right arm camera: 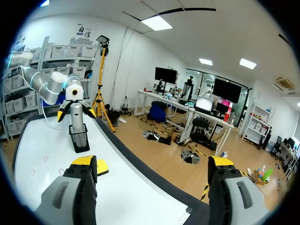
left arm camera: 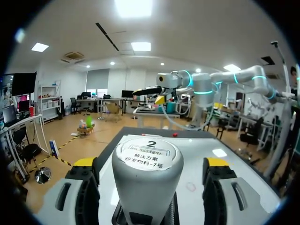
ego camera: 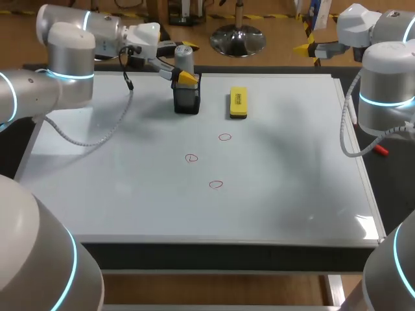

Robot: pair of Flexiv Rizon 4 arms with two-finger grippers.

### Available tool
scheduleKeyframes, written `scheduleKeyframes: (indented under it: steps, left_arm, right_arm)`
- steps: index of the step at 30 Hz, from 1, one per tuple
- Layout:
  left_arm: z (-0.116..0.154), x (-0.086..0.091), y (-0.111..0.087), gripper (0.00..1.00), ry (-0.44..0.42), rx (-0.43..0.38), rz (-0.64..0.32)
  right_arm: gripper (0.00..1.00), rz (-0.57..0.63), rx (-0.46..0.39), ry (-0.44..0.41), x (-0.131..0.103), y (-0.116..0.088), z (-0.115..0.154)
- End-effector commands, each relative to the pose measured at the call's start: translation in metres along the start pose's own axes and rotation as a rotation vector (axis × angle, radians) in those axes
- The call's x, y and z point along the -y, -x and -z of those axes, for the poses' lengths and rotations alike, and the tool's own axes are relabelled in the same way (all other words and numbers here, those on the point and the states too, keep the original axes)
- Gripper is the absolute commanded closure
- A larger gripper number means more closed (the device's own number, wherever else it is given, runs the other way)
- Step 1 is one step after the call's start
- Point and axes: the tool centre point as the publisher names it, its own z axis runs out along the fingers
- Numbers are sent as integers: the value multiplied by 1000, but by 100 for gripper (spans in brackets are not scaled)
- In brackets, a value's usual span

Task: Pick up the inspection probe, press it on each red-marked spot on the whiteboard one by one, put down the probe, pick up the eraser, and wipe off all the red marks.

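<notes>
The inspection probe (ego camera: 185, 59), a grey cylinder with a white label on top (left arm camera: 147, 161), stands upright in a black holder (ego camera: 187, 98) at the back of the whiteboard (ego camera: 130, 188). My left gripper (ego camera: 183, 72) (left arm camera: 150, 187) straddles the probe's upper part, open, with a gap showing on both sides. The yellow eraser (ego camera: 238, 103) lies to the right of the holder. Three red circles (ego camera: 225, 137) (ego camera: 191, 157) (ego camera: 216, 184) mark the board's middle. My right gripper (right arm camera: 152, 187) hangs open and empty beyond the board's back right corner, looking towards the probe (right arm camera: 77, 123).
A red pen (ego camera: 381, 150) lies on the dark table just off the whiteboard's right edge. My right arm (ego camera: 386, 91) stands over that edge. The board's raised frame (ego camera: 363, 188) runs around the white surface.
</notes>
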Motion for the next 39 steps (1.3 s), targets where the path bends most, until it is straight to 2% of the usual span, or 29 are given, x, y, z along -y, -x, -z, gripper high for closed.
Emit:
scheduleKeyframes:
  steps: [1, 2, 3, 10, 17, 39]
  left_arm:
    - [3, 0, -3, 61, -1, 7, 1]
    - [3, 0, -4, 78, -2, 10, 1]
    - [4, 0, -4, 100, -2, 11, 0]
    - [5, 2, -11, 100, -4, 10, -9]
    - [6, 13, -14, 100, 1, 22, -30]
    - [18, 71, -19, 100, -40, 32, -80]
  right_arm:
    - [0, 0, -1, 1, 0, 0, 0]
    - [0, 0, -1, 1, 0, 0, 0]
    - [0, 0, -1, 1, 0, 0, 0]
    - [0, 0, -1, 1, 0, 0, 0]
    - [0, 0, -1, 1, 0, 0, 0]
    - [0, 0, -1, 1, 0, 0, 0]
